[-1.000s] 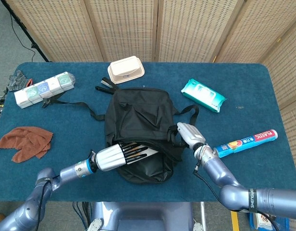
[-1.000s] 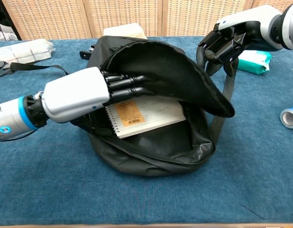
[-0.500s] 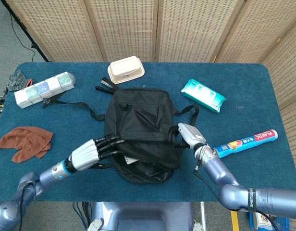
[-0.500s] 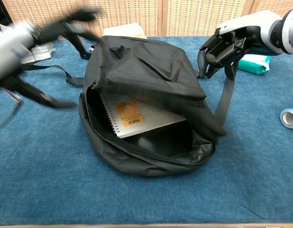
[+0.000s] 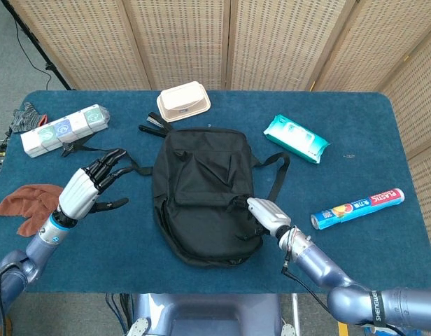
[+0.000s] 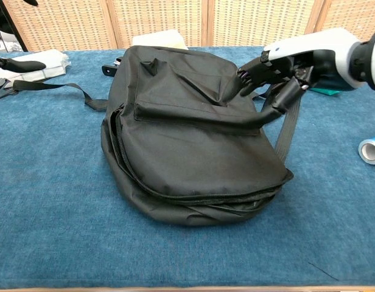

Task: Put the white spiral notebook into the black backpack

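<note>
The black backpack [image 5: 201, 196] lies flat in the middle of the blue table [image 5: 355, 266], its flap down over the opening [image 6: 193, 152]. The white spiral notebook is out of sight in both views. My left hand [image 5: 89, 187] hovers over the table left of the bag, fingers spread and holding nothing. At the bag's right edge my right hand [image 5: 266, 215] has its fingers stretched out. In the chest view the right hand [image 6: 285, 61] has its fingertips [image 6: 251, 70] touching the top of the flap beside a strap [image 6: 288, 125], with nothing gripped.
A loose shoulder strap [image 5: 96, 148] trails left from the bag, near my left hand. A brown cloth [image 5: 30, 203] and a tissue pack [image 5: 65, 129] lie at the left. A beige box [image 5: 183, 101] sits behind the bag. Teal wipes [image 5: 296, 138] and a wrap roll [image 5: 357, 208] lie to the right.
My left hand has drawn out of the bag and swung away to the left, now spread and holding nothing. The flap has dropped over the notebook. My right hand has let go and stretched its fingers.
</note>
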`<state>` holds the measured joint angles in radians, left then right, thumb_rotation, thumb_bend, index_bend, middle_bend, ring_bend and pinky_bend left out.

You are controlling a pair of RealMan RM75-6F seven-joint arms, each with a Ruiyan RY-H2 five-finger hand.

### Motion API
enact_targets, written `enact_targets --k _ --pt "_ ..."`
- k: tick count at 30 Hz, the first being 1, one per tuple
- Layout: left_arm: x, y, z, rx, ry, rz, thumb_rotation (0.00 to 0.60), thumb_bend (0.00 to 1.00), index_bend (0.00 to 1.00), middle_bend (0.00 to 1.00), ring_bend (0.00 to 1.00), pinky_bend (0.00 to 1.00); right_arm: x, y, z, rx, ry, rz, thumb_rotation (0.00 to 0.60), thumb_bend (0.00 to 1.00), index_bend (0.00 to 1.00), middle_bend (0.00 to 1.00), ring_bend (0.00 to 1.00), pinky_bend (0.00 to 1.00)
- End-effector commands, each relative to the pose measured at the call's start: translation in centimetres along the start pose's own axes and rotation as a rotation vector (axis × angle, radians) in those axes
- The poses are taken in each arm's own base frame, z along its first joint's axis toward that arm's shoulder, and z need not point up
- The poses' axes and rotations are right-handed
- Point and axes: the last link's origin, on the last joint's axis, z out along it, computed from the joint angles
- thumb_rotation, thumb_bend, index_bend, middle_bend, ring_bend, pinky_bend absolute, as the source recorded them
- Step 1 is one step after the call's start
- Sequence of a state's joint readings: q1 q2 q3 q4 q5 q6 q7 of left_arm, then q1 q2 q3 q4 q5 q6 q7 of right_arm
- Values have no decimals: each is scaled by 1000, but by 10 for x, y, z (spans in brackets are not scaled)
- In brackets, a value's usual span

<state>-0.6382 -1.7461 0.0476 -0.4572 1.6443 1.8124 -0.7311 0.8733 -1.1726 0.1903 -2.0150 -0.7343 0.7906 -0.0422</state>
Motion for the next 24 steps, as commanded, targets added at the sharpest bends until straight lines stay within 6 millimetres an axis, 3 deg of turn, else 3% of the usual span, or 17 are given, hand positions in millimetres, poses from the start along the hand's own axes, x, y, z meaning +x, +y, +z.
enact_targets --k 1,7,18,24 --pt "17 -25 -22 210 -41 20 600 0 49 1 1 213 12 32 -28 35 156 -263 600 0 92 4 0 131" --pt "44 -20 -52 415 -82 59 600 0 0 0 0 103 25 83 -69 42 394 -523 600 0 0 0 0 10" --pt "65 5 -93 686 -175 69 600 0 0 0 0 9 37 139 -117 -39 585 -623 600 0 0 0 0 0" --pt "77 18 -129 829 -223 70 600 0 0 0 0 0 34 173 -157 -167 690 -589 600 0 0 0 0 0"
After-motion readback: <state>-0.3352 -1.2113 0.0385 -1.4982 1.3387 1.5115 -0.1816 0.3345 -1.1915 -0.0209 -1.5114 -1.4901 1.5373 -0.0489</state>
